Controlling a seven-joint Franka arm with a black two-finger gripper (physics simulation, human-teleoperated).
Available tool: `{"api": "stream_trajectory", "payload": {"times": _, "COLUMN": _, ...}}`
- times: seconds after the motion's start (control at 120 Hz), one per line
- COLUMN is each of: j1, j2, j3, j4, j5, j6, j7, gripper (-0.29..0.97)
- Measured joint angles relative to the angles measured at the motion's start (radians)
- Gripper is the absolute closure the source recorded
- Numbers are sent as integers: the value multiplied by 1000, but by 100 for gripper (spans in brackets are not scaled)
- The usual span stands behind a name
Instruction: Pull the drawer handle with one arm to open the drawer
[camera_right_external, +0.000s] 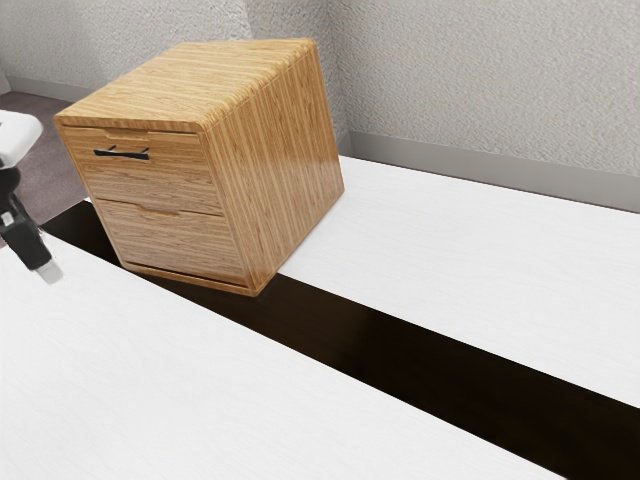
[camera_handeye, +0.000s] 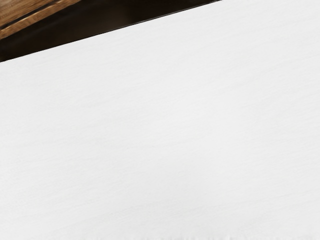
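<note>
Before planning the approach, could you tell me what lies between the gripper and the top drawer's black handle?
Nothing: in the exterior view the stretch from gripper to handle is bare.

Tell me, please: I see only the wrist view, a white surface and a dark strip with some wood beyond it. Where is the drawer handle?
Observer: The black handle is on the top drawer of the wooden cabinet.
Operator: Is that drawer already open?
Observer: No, its front sits flush with the cabinet.
Operator: Where is the gripper relative to it?
Observer: The gripper hangs below the handle, toward the exterior view's left, apart from the cabinet.
</note>
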Motion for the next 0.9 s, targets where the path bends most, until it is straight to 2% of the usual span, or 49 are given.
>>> {"api": "stream_trajectory", "payload": {"times": 0.15, "j1": 3, "j2": -5, "j3": 7, "j4": 67, "j5": 63, "j6": -43, "j7": 200, "gripper": 0}}
{"api": "stream_trajectory", "payload": {"times": 0.267, "j1": -81, "j2": -20, "j3": 73, "j4": 108, "j5": 111, "j6": -44, "j7": 414, "gripper": 0}}
{"api": "stream_trajectory", "payload": {"times": 0.325, "j1": -149, "j2": -40, "j3": 126, "j4": 118, "j5": 134, "j6": -32, "j7": 526, "gripper": 0}}
{"api": "stream_trajectory", "payload": {"times": 0.392, "j1": -286, "j2": -87, "j3": 199, "j4": 148, "j5": 192, "j6": -18, "j7": 644, "gripper": 0}}
{"api": "stream_trajectory", "payload": {"times": 0.592, "j1": -641, "j2": -287, "j3": 321, "j4": 232, "j5": 430, "j6": 4, "j7": 929, "gripper": 0}}
{"api": "stream_trajectory", "payload": {"times": 0.733, "j1": -723, "j2": -300, "j3": 398, "j4": 322, "j5": 514, "j6": 10, "j7": 1072, "gripper": 0}}
{"api": "stream_trajectory", "payload": {"times": 0.9, "j1": -778, "j2": -294, "j3": 446, "j4": 356, "j5": 506, "j6": 26, "j7": 1169, "gripper": 0}}
